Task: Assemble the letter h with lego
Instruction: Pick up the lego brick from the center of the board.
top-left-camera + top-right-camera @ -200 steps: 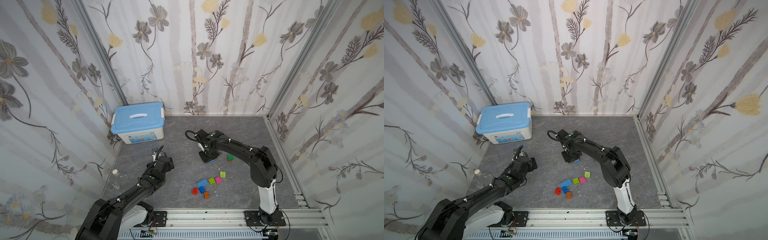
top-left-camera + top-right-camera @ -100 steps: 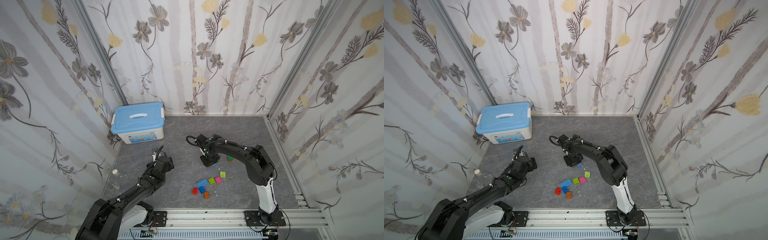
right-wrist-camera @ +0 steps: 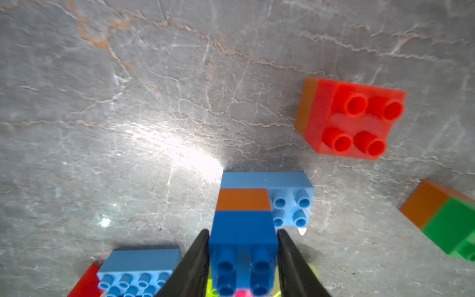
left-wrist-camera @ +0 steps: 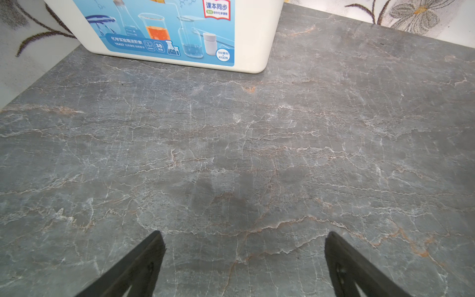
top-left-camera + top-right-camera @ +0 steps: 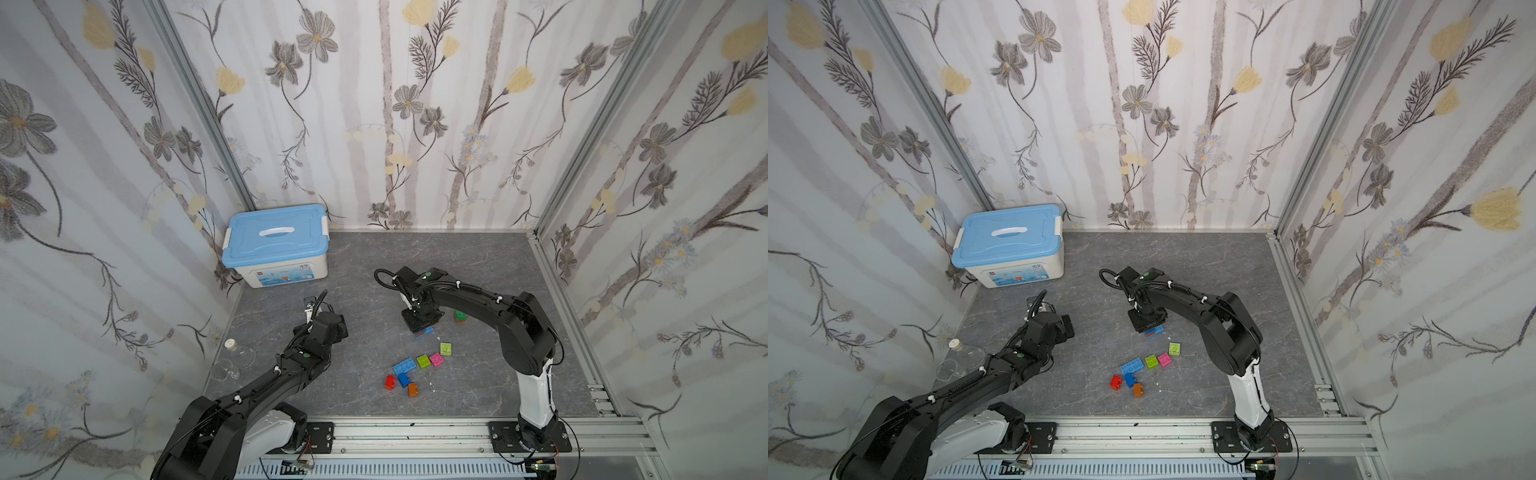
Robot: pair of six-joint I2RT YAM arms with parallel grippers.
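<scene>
Storage box [image 5: 276, 245] sits in the worktop's [image 5: 478, 270] back left corner, clear of the build. Left gripper [image 4: 244, 234] hangs wide open over bare stone, apparently idle. Right gripper [image 3: 243, 230] flanks a dark-blue brick [image 3: 241, 246] stacked on an orange brick [image 3: 243, 200] and light-blue brick [image 3: 290, 190] mid-worktop, probably seating it; whether it grips is unclear. Loose lego [image 5: 404, 366] waits nearer the front edge.

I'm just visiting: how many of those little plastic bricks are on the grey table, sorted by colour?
Light-blue long bricks: 2
Dark-blue bricks: 2
Orange bricks: 4
Red bricks: 2
Green brick: 1
Lime bricks: 2
Pink brick: 1
Total: 14 that show; the arm may hide more.
</scene>
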